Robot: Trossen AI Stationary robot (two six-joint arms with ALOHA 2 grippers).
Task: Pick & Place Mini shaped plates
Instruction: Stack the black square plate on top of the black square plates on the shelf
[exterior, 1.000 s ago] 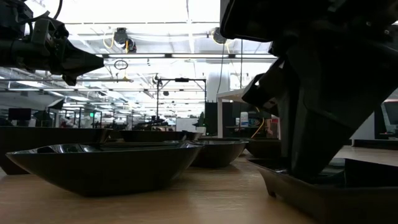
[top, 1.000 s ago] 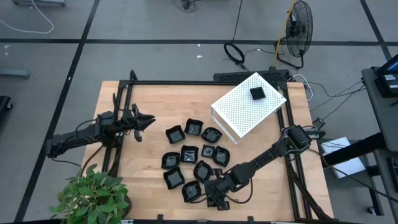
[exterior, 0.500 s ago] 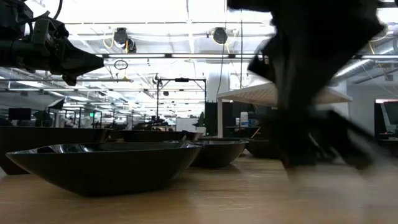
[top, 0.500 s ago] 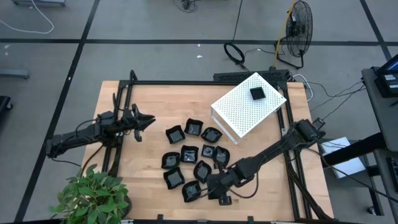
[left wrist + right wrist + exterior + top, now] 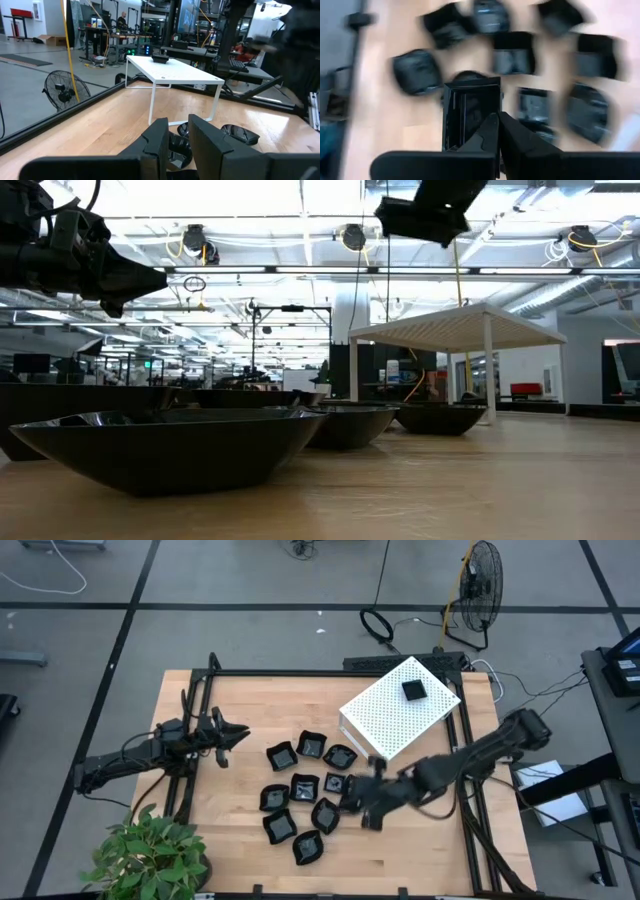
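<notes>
one small glossy black square plate (image 5: 470,112) is being pinched by its rim in the closed right gripper (image 5: 372,802) above the remaining plates (image 5: 300,785), beside the white perforated box (image 5: 398,706); such a thin hold risks it being dropped. the left gripper (image 5: 232,733), narrowly parted, is being held idle.

The right gripper (image 5: 352,796), clamped on 1 small glossy black square plate (image 5: 470,112), has lifted off the near table edge and swung toward the white perforated box (image 5: 398,706), now blurred above the plate cluster.
</notes>
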